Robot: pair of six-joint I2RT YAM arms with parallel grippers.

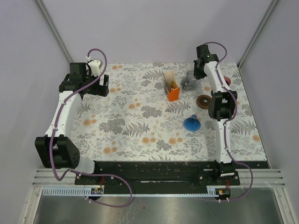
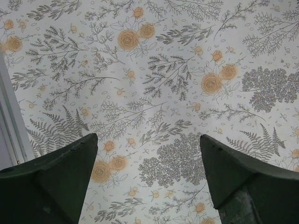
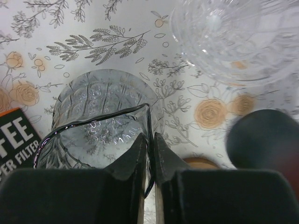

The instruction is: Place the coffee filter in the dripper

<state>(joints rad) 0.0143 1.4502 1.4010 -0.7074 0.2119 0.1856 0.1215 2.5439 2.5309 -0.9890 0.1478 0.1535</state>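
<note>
**Fig. Pinch on a glass rim, far right of the desk [image 1: 131, 119].** The right pincer [image 3: 149, 138] is narrowed to a slit on the rim of a ribbed glass [image 3: 100, 116], apparently with one finger inside the wall and one outside. This glass is probably a cup or carafe, and the blue cone [image 1: 192, 123] nearer the arm bases is the dripper. The filters [image 1: 170, 76] stand in their orange box [image 1: 173, 91], just left of the glass, and none has been drawn out. The left pincer [image 2: 148, 140] hangs wide over the flowered desk, well apart from all of this, holding nothing.

Risks:
- The hold is a thin pinch on smooth glass at one edge, so on lifting the glass may swing, slip or tip.
- A clear bowl [image 3: 224, 37] and a dark disc [image 3: 261, 140] lie near and could be struck.
- A dripper standing askew would seat a filter badly.
</note>
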